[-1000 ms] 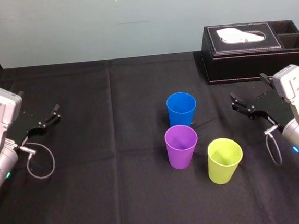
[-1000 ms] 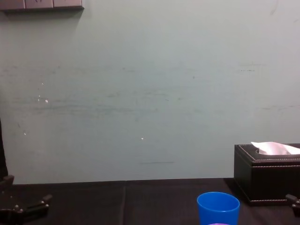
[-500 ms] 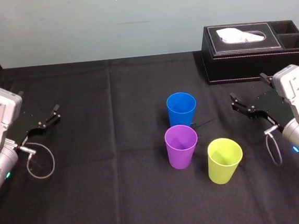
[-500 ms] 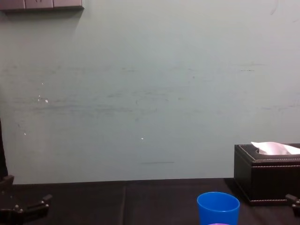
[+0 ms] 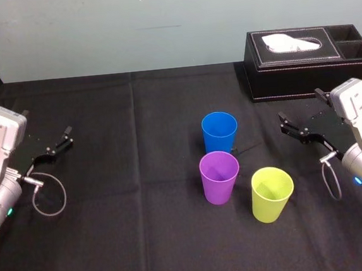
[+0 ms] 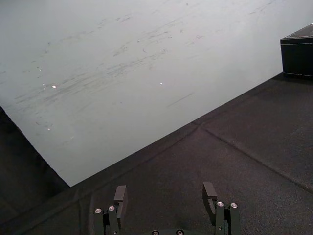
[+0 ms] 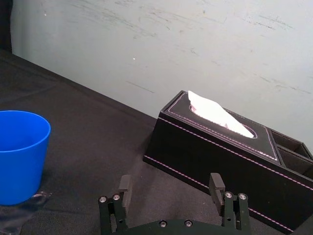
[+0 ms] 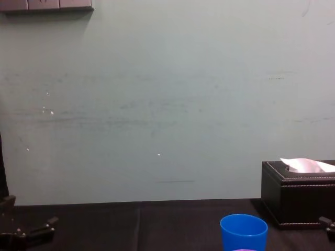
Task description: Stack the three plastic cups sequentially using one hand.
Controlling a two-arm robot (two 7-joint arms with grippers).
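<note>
Blue cup (image 5: 219, 132), purple cup (image 5: 219, 176), yellow-green cup (image 5: 272, 193) standing unstacked; right gripper (image 7: 169, 188), left gripper (image 6: 165, 193) hovering, jaws spread wide, empty. Advice: pinching one cup's wall squarely, lifting clear.

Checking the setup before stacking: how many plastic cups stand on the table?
3, all upright: blue plastic cup farthest back, purple cup just before it, yellow-green cup nearest, on the robot's right. None seems hidden.

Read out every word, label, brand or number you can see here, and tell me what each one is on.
No text can be read in these pictures.
The blue cup, purple cup and yellow-green cup are plain.
The black tissue box shows only stitching.
No legible label shows on the left hand, far left of the cups, or the right hand, to their right.
</note>
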